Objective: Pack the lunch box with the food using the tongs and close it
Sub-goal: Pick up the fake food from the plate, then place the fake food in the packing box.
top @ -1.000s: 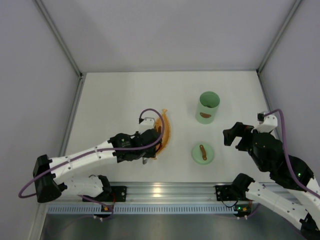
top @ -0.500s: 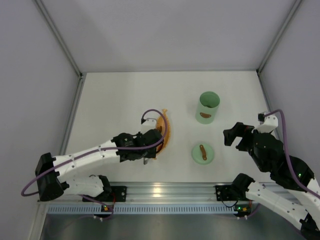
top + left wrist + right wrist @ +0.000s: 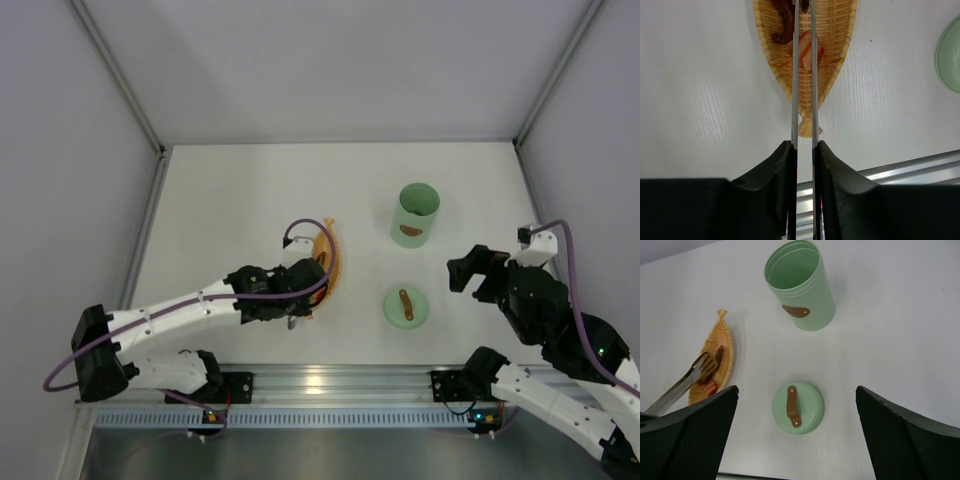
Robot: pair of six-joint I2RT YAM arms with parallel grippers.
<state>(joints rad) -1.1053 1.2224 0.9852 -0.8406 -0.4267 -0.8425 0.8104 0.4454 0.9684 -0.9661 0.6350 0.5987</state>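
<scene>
The left gripper [image 3: 803,145] has squeezed in over the last second and is now clamped tight on the tongs [image 3: 794,75], so the two silver arms run almost parallel with only a thin gap between them. The arm itself has barely shifted. A brown piece of food [image 3: 807,52] sits in that gap on the orange leaf-shaped tray [image 3: 837,30], with a dark curled piece [image 3: 783,22] just beside the left arm. I'd say that is the pinch for a pick-up, though the tong tips run off the top of the wrist view, so I can't be sure the piece is caught.

The tongs point straight out from the gripper, away from the robot, their long axis lying along the tray's length.

The lunch box [image 3: 802,290] stands upright and open on the worktop [image 3: 900,340], well apart to the right, its lid [image 3: 798,407] flat nearby. The right gripper [image 3: 465,275] hangs spread wide, holding nothing.
</scene>
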